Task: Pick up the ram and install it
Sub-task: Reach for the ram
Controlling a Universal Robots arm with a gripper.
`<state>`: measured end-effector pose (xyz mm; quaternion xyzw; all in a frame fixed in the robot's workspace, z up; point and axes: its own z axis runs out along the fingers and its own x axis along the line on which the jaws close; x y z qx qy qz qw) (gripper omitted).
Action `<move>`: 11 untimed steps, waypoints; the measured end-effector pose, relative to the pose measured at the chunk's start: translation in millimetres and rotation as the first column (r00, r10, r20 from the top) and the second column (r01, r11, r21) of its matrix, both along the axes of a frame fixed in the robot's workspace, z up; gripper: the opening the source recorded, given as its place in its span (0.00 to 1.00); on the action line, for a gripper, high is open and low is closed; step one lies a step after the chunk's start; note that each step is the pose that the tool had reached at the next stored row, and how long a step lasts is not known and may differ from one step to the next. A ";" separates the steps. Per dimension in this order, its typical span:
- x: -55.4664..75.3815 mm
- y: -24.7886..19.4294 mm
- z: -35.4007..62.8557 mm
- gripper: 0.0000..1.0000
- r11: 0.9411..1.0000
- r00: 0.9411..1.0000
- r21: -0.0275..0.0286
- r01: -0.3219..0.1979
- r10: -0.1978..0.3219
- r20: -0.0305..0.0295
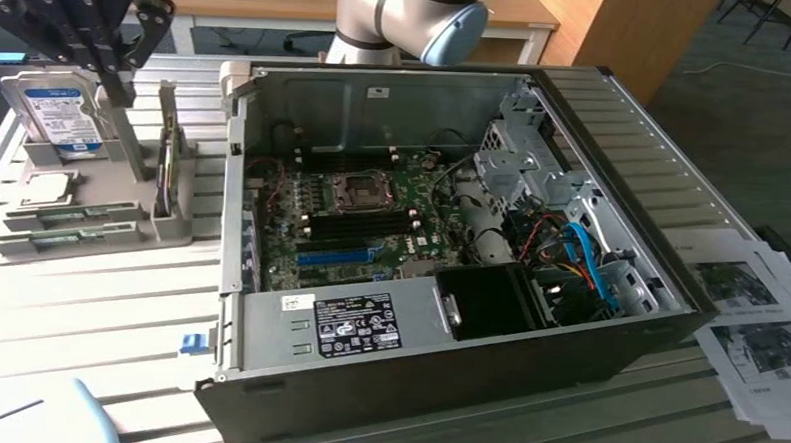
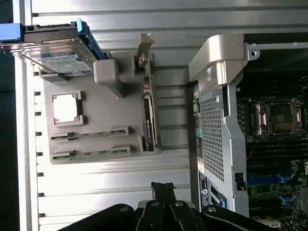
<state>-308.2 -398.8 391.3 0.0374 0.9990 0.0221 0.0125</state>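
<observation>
Two thin green ram strips (image 1: 64,214) (image 1: 66,237) lie edge-up in slots of a grey parts holder (image 1: 115,219) at the exterior view's left. The wrist view looks down on both ram strips (image 2: 91,133) (image 2: 91,153) in that holder (image 2: 106,115). My black gripper (image 1: 114,87) hangs above the holder's back part, near the hard drive, well above the ram. Its fingertips (image 2: 162,188) are pressed together with nothing between them. Inside the open computer case (image 1: 402,382), the motherboard (image 1: 369,215) has black memory slots beside the CPU socket (image 1: 361,188).
The holder also carries an upright silver, blue-labelled hard drive (image 1: 56,115) (image 2: 55,55), a CPU chip (image 1: 44,188) (image 2: 65,107) and an upright expansion card (image 1: 168,172) (image 2: 148,110). The case's raised side wall (image 2: 216,134) stands between holder and motherboard. Printed papers (image 1: 758,327) lie at the exterior view's right.
</observation>
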 end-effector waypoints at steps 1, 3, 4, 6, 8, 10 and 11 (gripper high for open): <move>-2.7 0.0 0.0 0.09 1.000 1.000 0.000 0.000 0.000 0.000; -8.1 0.0 -0.1 0.09 1.000 1.000 0.000 0.000 0.000 0.000; -10.8 0.0 -0.2 0.09 1.000 1.000 0.000 0.000 0.000 0.000; -16.1 0.0 -0.3 0.09 1.000 1.000 0.000 0.000 0.000 0.000; -21.6 0.0 -0.3 0.09 1.000 1.000 0.000 0.000 0.000 0.000; -26.8 0.0 -0.4 0.09 1.000 1.000 0.000 0.000 0.000 0.000; -29.4 0.0 -0.5 0.09 1.000 1.000 0.000 0.000 0.000 0.000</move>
